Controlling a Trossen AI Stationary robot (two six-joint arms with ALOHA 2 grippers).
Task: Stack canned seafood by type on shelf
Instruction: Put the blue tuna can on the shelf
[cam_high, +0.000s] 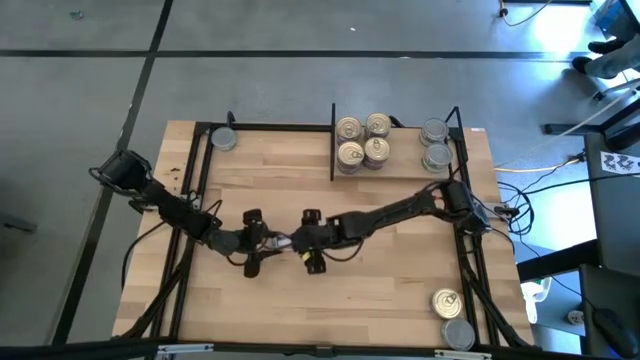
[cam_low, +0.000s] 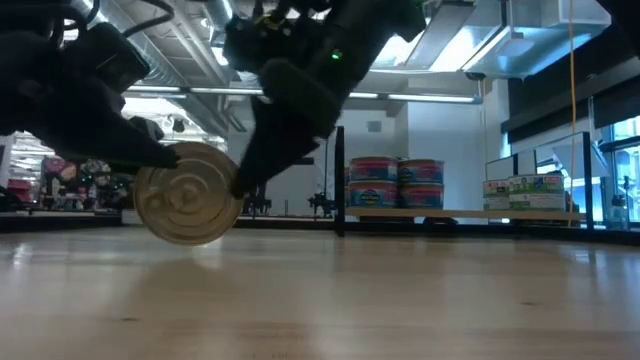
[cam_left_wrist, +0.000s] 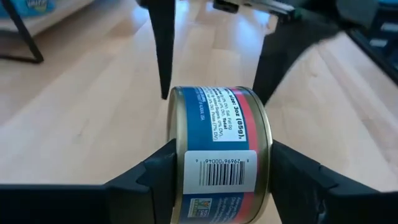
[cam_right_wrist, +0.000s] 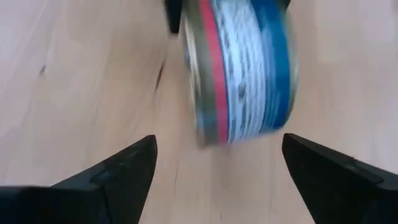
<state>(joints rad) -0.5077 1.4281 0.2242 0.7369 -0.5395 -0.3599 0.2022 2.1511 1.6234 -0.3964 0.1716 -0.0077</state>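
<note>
Above the desk (cam_high: 390, 300), the left end effector (cam_left_wrist: 221, 180) squeezes a tin (cam_left_wrist: 221, 155) on edge; the right end effector (cam_right_wrist: 217, 168) is wide open beside it.

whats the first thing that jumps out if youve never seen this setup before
Both arms meet mid-table over one can held on edge, clear of the wood: the left gripper is shut on its flat ends, while the right gripper stands open facing it. Behind, gold-lidded cans and grey-lidded cans sit in separate groups on the shelf.

Grey concrete floor (cam_high: 300, 60), bright ceiling lights (cam_low: 450, 30), exposed ducts.
</note>
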